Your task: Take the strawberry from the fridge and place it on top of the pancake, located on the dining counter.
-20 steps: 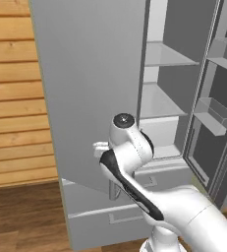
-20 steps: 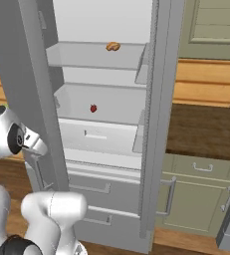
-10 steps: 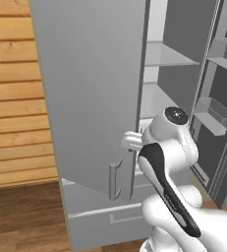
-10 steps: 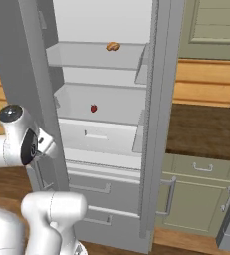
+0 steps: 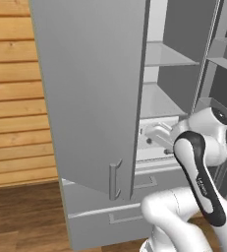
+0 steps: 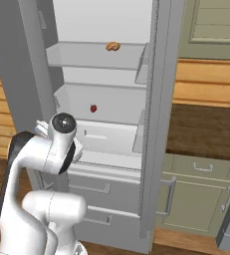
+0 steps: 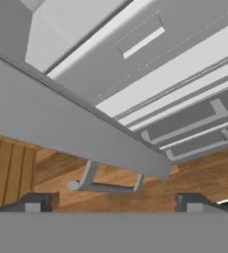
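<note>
Dark-red strawberry (image 6: pixel 93 108) sits on the open fridge (image 6: pixel 151 124) shelf, orange-brown food (image 6: pixel 113 47) above; gripper (image 7: pixel 110 200) spread, empty.

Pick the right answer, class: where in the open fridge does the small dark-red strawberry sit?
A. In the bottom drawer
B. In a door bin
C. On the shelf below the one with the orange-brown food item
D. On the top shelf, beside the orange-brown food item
C: in the right base view the strawberry sits on the shelf beneath the one holding the orange-brown food item, inside the fridge.
</note>
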